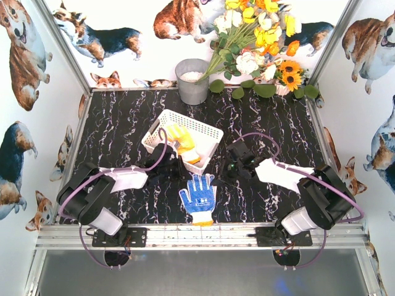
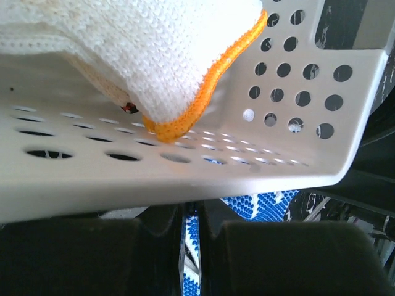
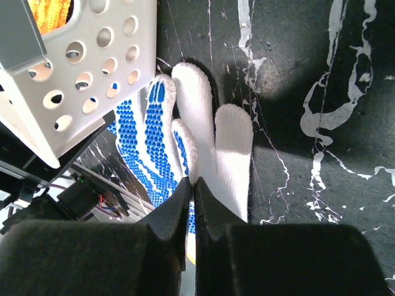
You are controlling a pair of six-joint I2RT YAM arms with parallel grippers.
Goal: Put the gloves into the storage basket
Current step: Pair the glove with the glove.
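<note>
Item, left arm: we record it reaching from its base at the near left edge across the black marbled table point(image 1: 123, 123), forearm running rightward and the wrist lying against the near side of the storage basket point(image 1: 194, 121). The left gripper point(image 2: 196, 228) has its jaws drawn together to a thin slit. We see nothing clamped between them, and its own camera shows the basket's perforated wall just above the fingertips. Item, right arm: we record it folded in from the near right, forearm angled leftward and the wrist pitched down toward the table between the basket and the near edge. The right gripper point(image 3: 192, 191) is likewise closed, its tips meeting over the fingers of the blue-palmed glove point(image 1: 199, 196). We cannot tell whether they touch the knit or pinch any of it. Item, basket: it sits skewed at mid-table and holds yellow-palmed gloves with orange-edged white cuffs, which hang against the inner wall at the near end. Item, blue-palmed glove: it lies flat on the table outside the basket, dotted palm up, fingers toward the basket's near corner and cuff toward the arm bases. Item, background: a grey metal bucket point(image 1: 192, 83) stands at the far edge beside a spray of flowers point(image 1: 259, 37).
</note>
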